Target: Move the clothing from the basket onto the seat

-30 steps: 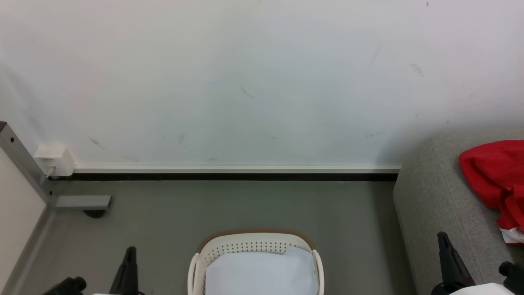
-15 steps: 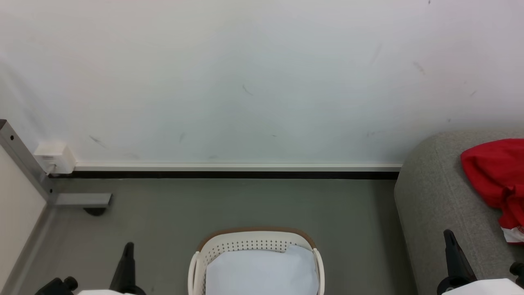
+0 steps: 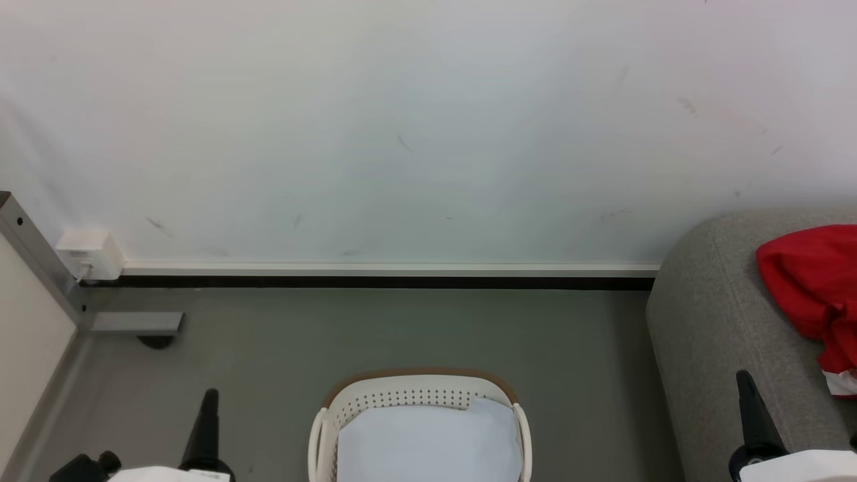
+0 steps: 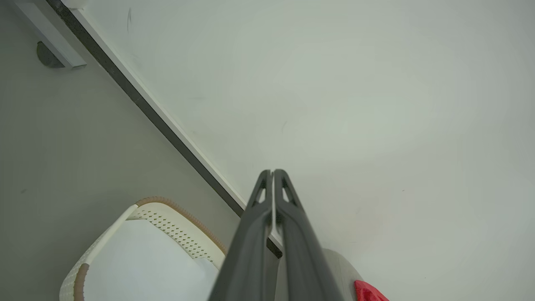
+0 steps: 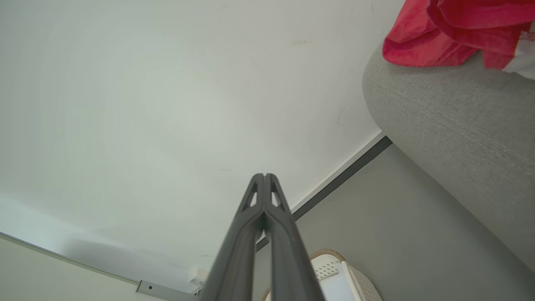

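**Head view.**
- Item 1: basket (image 3: 418,385), cream with a brown rim, stood on the grey floor (image 3: 415,328) at bottom centre. A flat white sheet (image 3: 428,442) covered its inside, and no red fabric was visible in it.
- Item 2: seat (image 3: 710,314), grey, stood at right, well apart from the basket.
- Item 3: clothing (image 3: 807,281), red, lay heaped on the seat top.
- Left gripper (image 3: 209,408) showed at lower left and right gripper (image 3: 748,402) at lower right. Each appeared as 1 dark spike, so its spread could not be read here.

**Left wrist view.** The 2 fingers were pressed together to the tips with nothing between them. They were aimed at the bare wall (image 4: 376,104) above the basket's far rim.

**Right wrist view.** The 2 fingers likewise met along their length and were empty. Seat and clothing lay at upper right, and the basket sat low in view.

**Assessment.** The transfer looked complete or nearly so. The step in hand read as a check with both arms parked. To do it well:
- Confirm that nothing red lay under the sheet.
- If a reach followed, part the fingers first.
- Descend inside the rim.
- Avoid pinching the sheet.
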Motion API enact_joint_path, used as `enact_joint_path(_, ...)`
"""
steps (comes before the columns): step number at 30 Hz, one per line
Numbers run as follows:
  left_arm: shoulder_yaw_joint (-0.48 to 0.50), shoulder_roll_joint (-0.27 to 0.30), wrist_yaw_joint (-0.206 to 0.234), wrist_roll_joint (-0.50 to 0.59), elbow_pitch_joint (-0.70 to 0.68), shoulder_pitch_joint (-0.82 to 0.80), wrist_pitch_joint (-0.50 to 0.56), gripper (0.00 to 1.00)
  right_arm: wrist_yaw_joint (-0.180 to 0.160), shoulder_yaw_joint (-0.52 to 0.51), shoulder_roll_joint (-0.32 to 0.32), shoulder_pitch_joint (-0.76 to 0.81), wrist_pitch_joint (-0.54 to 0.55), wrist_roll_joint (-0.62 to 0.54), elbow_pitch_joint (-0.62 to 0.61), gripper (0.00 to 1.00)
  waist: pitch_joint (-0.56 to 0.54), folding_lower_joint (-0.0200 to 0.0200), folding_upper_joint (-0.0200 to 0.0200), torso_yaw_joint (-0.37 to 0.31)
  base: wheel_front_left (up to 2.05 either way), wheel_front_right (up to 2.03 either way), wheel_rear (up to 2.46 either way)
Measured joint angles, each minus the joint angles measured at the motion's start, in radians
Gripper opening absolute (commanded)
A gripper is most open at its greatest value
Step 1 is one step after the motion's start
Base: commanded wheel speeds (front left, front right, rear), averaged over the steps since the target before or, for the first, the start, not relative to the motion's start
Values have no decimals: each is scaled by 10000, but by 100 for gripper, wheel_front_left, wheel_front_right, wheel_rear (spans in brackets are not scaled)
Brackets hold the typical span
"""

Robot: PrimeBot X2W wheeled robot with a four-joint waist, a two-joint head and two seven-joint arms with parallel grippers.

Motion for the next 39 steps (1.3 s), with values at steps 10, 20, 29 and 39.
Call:
enact_joint_path(10, 40, -10, -33, -1057, -54, -64, 282, 0, 0, -240, 59, -23, 293, 943, -67, 0, 51, 0, 0, 18, 0, 0, 0)
enact_joint_path(20, 79, -19, -50, -2127, -115, -156, 529, 0, 0, -468, 155, -41, 529, 1756, -127, 0, 102, 0, 0, 36, 0, 0, 0)
enact_joint_path(29, 117, -27, -75, -2901, -174, -213, 763, 0, 0, -619, 230, -117, 746, 2474, -174, 0, 147, 0, 0, 52, 0, 0, 0)
enact_joint_path(39, 159, -33, -117, -3827, -226, -276, 966, 0, 0, -819, 272, -170, 963, 3198, -203, 0, 198, 0, 0, 70, 0, 0, 0)
